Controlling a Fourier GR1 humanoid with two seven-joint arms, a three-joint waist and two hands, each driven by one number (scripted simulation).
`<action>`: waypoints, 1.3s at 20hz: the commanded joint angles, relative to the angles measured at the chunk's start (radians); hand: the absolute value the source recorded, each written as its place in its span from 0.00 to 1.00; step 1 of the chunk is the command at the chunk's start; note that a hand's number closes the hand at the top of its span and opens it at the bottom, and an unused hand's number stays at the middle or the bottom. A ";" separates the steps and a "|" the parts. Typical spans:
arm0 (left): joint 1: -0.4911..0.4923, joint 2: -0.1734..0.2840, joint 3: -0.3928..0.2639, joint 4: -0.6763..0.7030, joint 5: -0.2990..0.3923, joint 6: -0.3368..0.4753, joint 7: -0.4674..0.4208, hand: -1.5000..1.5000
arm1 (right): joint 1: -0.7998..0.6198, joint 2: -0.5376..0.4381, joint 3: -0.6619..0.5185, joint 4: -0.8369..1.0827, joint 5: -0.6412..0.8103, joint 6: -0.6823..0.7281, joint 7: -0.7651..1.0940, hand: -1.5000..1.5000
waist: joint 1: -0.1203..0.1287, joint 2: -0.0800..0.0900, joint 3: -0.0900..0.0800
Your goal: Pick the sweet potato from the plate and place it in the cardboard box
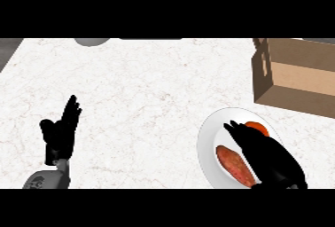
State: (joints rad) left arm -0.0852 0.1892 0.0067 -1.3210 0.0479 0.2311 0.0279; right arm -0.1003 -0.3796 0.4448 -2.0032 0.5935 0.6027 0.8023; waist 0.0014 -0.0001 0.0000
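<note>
Black against the white plate [208, 146], the right hand [265, 155] lay low over the dish with its fingers stretched out straight and gripping nothing, pointing far and slightly left. It sat just to the right of the sweet potato [234, 165], which lay lengthwise on the near half of the plate, its reddish-brown skin showing along the hand's left side; whether the hand touched it could not be told. That placing looked like the approach to a grasp, the hand set alongside the root so the fingers might curl round it. A small orange-red thing [258, 127] peeped out past the fingertips on the far part of the plate. Farther off, at the far right of the pale speckled bench [144, 84], the cardboard box [297, 75] stood open-topped, near enough for a short carry. At the near left the left hand [60, 133] rested, open with fingers up, well apart from everything.
</note>
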 commanded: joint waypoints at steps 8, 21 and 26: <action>-0.016 -0.010 0.029 -0.026 -0.034 -0.022 0.061 0.50 | 0.054 0.055 -0.017 0.045 0.140 0.045 -0.071 0.00 | -0.002 0.000 0.000; 0.061 -0.071 0.025 -0.082 -0.060 -0.013 0.003 0.50 | 0.087 0.125 -0.003 0.184 0.275 -0.026 -0.202 0.00 | 0.000 -0.001 0.000; 0.093 -0.058 0.025 -0.133 -0.070 -0.036 0.037 0.50 | 0.031 0.137 -0.065 0.294 0.294 -0.042 -0.291 0.00 | 0.002 -0.001 0.000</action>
State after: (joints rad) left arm -0.0720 0.1430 0.0595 -1.3269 -0.0091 0.1926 0.0197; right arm -0.0715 -0.2487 0.3989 -1.7470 0.8686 0.5696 0.5489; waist 0.0018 -0.0016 -0.0009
